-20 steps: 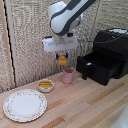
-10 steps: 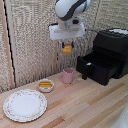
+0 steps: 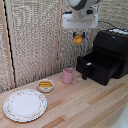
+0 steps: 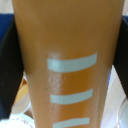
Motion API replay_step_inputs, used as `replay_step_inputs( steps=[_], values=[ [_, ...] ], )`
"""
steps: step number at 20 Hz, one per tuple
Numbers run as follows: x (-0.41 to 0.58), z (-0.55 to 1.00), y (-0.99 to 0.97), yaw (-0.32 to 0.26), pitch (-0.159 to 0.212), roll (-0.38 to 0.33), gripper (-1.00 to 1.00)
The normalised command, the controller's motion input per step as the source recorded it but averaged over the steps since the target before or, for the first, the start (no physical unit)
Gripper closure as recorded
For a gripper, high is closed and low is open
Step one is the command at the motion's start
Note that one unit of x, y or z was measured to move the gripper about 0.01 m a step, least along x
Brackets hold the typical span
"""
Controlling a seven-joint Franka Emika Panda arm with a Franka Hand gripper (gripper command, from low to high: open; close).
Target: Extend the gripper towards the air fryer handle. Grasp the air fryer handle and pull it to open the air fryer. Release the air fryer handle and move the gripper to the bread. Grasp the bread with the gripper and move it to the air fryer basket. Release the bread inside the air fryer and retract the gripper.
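Note:
My gripper point(image 3: 78, 36) hangs high above the table, over the pink cup, shut on the golden-orange bread point(image 3: 77, 38). In the wrist view the bread point(image 4: 70, 65) fills the picture, orange-brown with pale stripes, with a dark finger point(image 4: 9, 75) on each side of it. The black air fryer point(image 3: 114, 47) stands at the exterior view's right. Its basket point(image 3: 100, 66) is pulled out and open, with the handle point(image 3: 85, 72) jutting from its front face. The gripper is up and to the exterior view's left of the basket.
A pink cup point(image 3: 68, 75) stands on the wooden table just beside the basket's handle. A small round dish with a yellow piece point(image 3: 45, 85) and a large white plate point(image 3: 25, 104) lie toward the exterior view's left. A woven screen backs the table.
The gripper has risen with the bread from just above the pink cup to well above it, and shifted slightly toward the air fryer.

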Motion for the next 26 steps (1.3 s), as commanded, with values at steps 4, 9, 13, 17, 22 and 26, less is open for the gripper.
replay_step_inputs(
  steps=[4,9,13,17,22,26],
  values=[
    [0.064,0.05,-0.72,-0.121,-0.154,0.067,1.00],
    [0.044,0.00,-0.74,-0.131,-0.084,0.060,1.00],
    [0.004,-0.12,-0.76,-0.145,0.001,0.024,1.00],
    [0.156,-0.31,-0.78,-0.102,0.056,0.049,1.00],
    [0.387,-0.42,-0.65,-0.087,0.085,0.084,1.00],
    [0.561,-0.37,-0.51,-0.001,0.150,0.084,1.00]
  ],
)
